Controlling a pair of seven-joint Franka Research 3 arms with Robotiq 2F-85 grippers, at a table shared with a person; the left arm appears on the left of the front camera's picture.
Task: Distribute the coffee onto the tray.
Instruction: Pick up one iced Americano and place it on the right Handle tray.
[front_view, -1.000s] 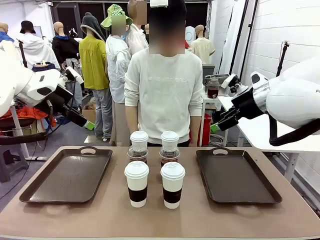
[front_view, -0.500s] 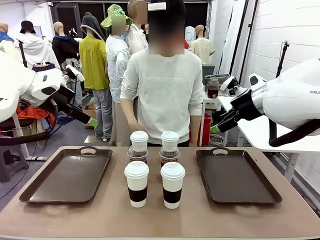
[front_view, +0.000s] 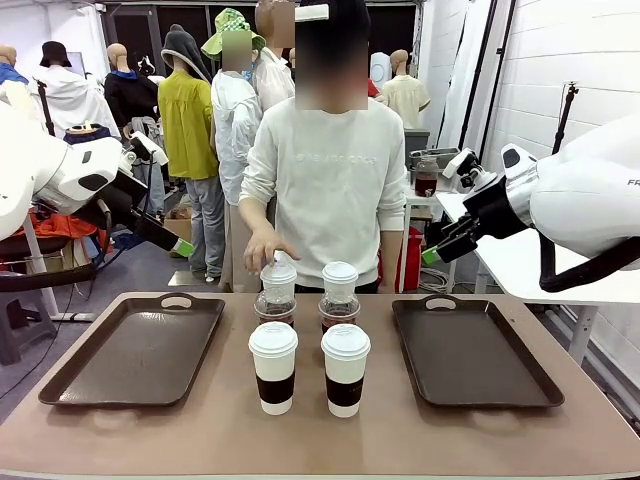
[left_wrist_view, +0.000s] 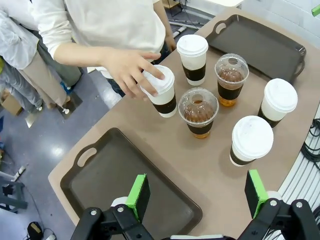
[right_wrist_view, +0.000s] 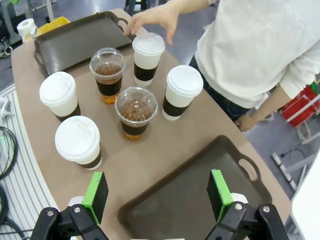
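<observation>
The coffee stands mid-table in three rows of two. Two white paper cups (front_view: 273, 366) (front_view: 345, 368) are nearest me. Two clear dome-lidded iced cups (left_wrist_view: 199, 112) (left_wrist_view: 231, 80) come behind them. Two more paper cups (left_wrist_view: 160, 90) (left_wrist_view: 192, 52) are farthest. The person's hand (front_view: 265, 250) rests on the far-left paper cup's lid (front_view: 278, 272). One brown tray (front_view: 130, 350) lies left of the cups, another tray (front_view: 470, 350) right. My left gripper (front_view: 180, 246) (left_wrist_view: 197, 189) hangs open, high off the table's left. My right gripper (front_view: 432, 255) (right_wrist_view: 158, 189) is open, high at the right.
The person (front_view: 335, 190) stands at the far edge behind the cups. Both trays hold nothing. Bare tabletop (front_view: 320, 440) runs along the near edge. A white side table (front_view: 510, 260) sits beyond the right tray.
The person's hand has come forward and down onto the far-left paper cup's lid. Both arms have barely moved and both grippers stay open.
</observation>
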